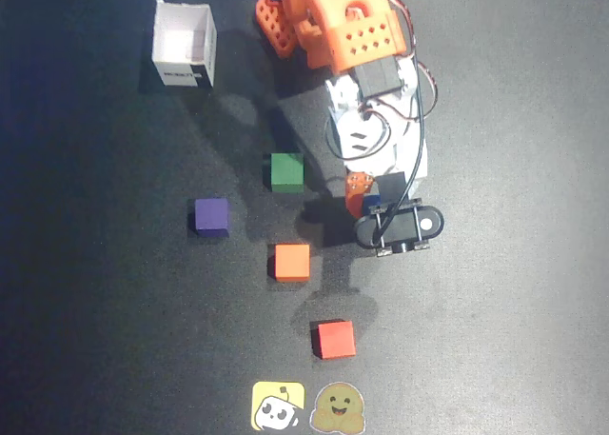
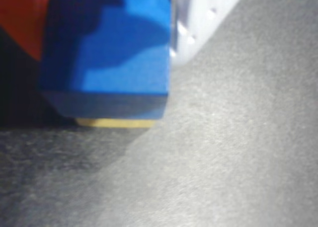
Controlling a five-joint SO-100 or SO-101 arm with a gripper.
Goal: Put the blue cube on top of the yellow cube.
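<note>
In the wrist view the blue cube (image 2: 119, 53) fills the upper left, held between the orange finger (image 2: 20, 18) on the left and the white finger (image 2: 191, 18) on the right. A thin strip of the yellow cube (image 2: 117, 122) shows directly under its bottom edge; I cannot tell whether the two touch. In the overhead view my gripper (image 1: 369, 205) points down right of centre. Only a small bit of the blue cube (image 1: 371, 203) shows beside the orange finger (image 1: 356, 192). The arm hides the yellow cube there.
On the black mat in the overhead view lie a green cube (image 1: 286, 170), a purple cube (image 1: 211, 216), an orange cube (image 1: 292, 262) and a red cube (image 1: 335, 340). A white open box (image 1: 186, 45) stands at the back left. Two stickers (image 1: 278, 406) lie at the front edge.
</note>
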